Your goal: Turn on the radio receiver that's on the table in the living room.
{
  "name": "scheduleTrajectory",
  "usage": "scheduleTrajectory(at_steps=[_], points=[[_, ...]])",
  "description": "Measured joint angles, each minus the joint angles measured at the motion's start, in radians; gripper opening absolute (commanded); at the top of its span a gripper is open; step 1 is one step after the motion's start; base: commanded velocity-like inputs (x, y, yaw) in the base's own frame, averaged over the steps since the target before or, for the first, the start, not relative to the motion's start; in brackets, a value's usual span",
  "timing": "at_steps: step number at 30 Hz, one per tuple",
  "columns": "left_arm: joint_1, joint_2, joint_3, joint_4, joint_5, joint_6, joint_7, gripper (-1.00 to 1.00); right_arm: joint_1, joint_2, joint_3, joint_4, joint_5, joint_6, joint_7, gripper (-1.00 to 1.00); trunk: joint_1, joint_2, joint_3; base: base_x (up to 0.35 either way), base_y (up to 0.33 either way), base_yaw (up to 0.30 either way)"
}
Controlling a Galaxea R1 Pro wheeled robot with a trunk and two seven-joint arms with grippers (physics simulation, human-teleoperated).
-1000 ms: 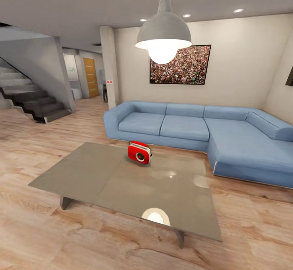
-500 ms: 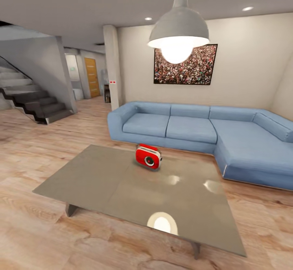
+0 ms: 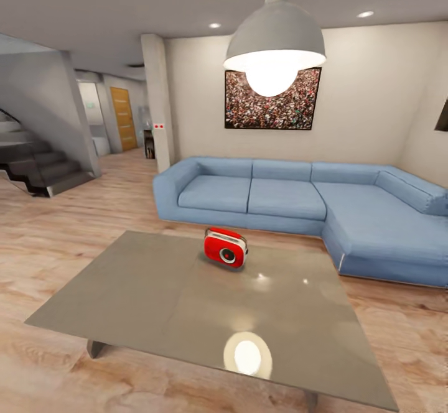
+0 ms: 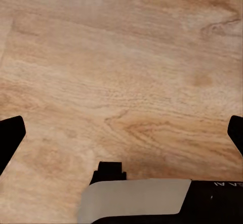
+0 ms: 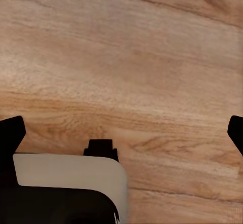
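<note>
Living room, wood floor | left gripper (image 4: 121, 133) and right gripper (image 5: 121, 133) jaws wide apart, empty, over bare planks | radio (image 3: 225, 248) upright on far half of grey table (image 3: 155, 295), before blue sofa (image 3: 280, 195) | table nearer than a second ago: approach under way, radio out of reach | no containers.

Table (image 3: 155, 295) front right corner at bottom edge of view

Bright pendant lamp (image 3: 274, 40); tabletop glare
</note>
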Motion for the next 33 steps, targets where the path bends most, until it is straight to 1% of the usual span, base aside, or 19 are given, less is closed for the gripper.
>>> scheduleTrajectory(at_steps=[30, 33], points=[[0.0, 0.0, 0.0, 0.0, 0.0, -0.003, 0.0, 1.0, 0.0, 0.0, 0.0, 0.0, 0.0, 0.0, 0.0, 1.0, 0.0, 0.0, 0.0, 0.262, 0.231, -0.276], [0.0, 0.0, 0.0, 0.0, -0.001, -0.005, 0.0, 1.0, 0.0, 0.0, 0.0, 0.0, 0.0, 0.0, 0.0, 1.0, 0.0, 0.0, 0.0, 0.221, 0.147, -0.25]])
